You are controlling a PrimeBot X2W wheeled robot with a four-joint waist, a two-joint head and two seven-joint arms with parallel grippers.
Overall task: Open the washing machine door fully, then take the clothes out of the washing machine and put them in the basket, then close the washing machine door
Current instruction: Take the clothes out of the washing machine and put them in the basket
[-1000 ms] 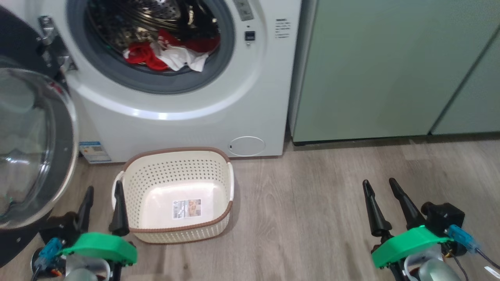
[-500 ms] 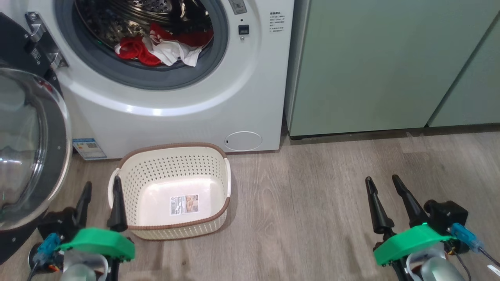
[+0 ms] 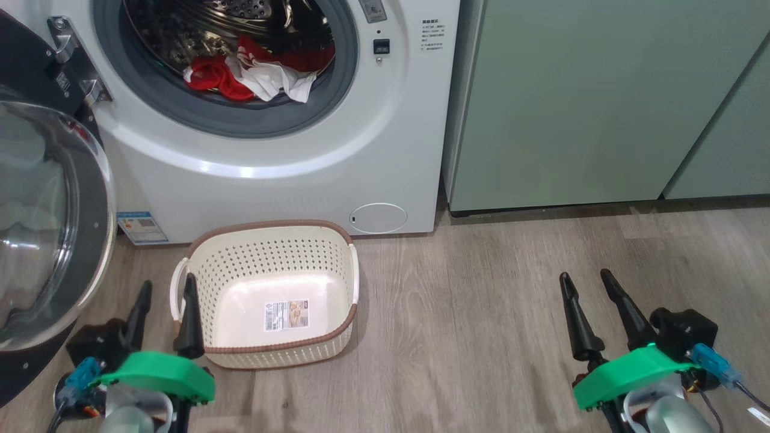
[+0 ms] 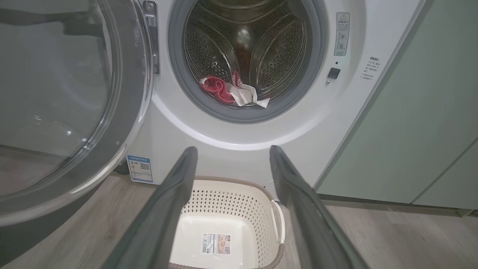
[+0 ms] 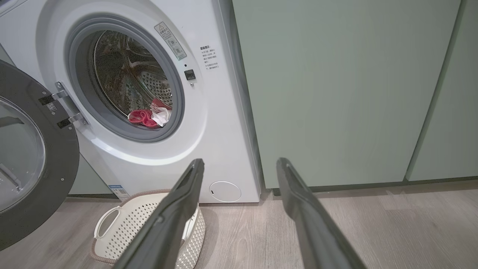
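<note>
The white washing machine (image 3: 289, 174) stands ahead with its door (image 3: 42, 228) swung open to the left, glass bowl facing me. Red and white clothes (image 3: 252, 75) lie at the drum's front lip, also seen as clothes (image 4: 233, 91) and clothes (image 5: 149, 116). The cream basket (image 3: 264, 249) sits on the floor below the drum, holding nothing but its label; it shows as basket (image 4: 257, 194) and basket (image 5: 112, 231) too. My left gripper (image 3: 165, 291) is open beside the basket's left handle. My right gripper (image 3: 583, 276) is open over bare floor, far right. Both hold nothing.
Pale green cabinets (image 3: 601, 102) stand right of the machine. Wood-look floor (image 3: 481, 313) stretches between the basket and my right gripper. A blue sticker (image 3: 141, 225) and a round hatch (image 3: 378, 218) mark the machine's lower front.
The whole head view has shifted slightly, so the camera moved. Both grippers stay open and hold their places relative to the basket and floor.
</note>
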